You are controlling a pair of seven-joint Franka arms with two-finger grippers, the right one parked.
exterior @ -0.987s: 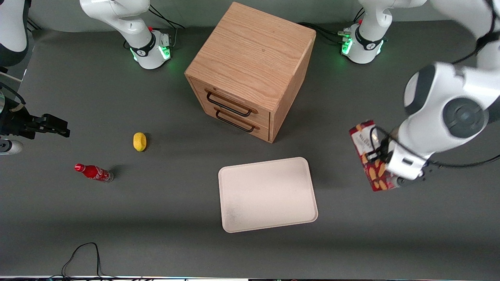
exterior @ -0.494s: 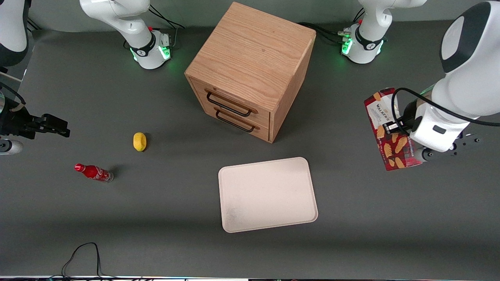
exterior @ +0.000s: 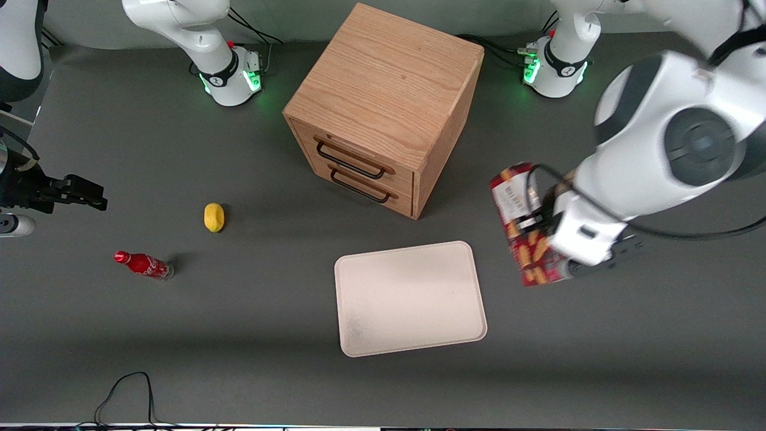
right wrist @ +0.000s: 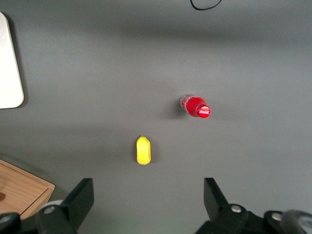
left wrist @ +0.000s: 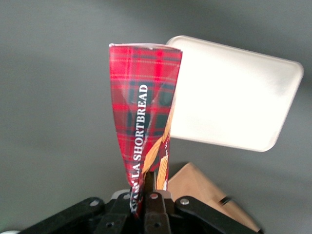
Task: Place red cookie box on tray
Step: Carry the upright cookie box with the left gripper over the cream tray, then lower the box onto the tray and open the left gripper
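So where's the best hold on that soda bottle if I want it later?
Take the red soda bottle across its body from above, fingers closing on its narrow width, since it seems to lie on its side with the cap pointing toward the parked arm's end. The gripper is busy meanwhile, shut on the red cookie box beside the tray.

Dark grey matte table (exterior: 239,335) fills scene, evenly lit, soft shadows. Wooden two-drawer cabinet (exterior: 383,108) farther from front camera than gripper (exterior: 541,230), toward parked arm. Black cable (exterior: 128,392) at near table edge, possibly trailing off it
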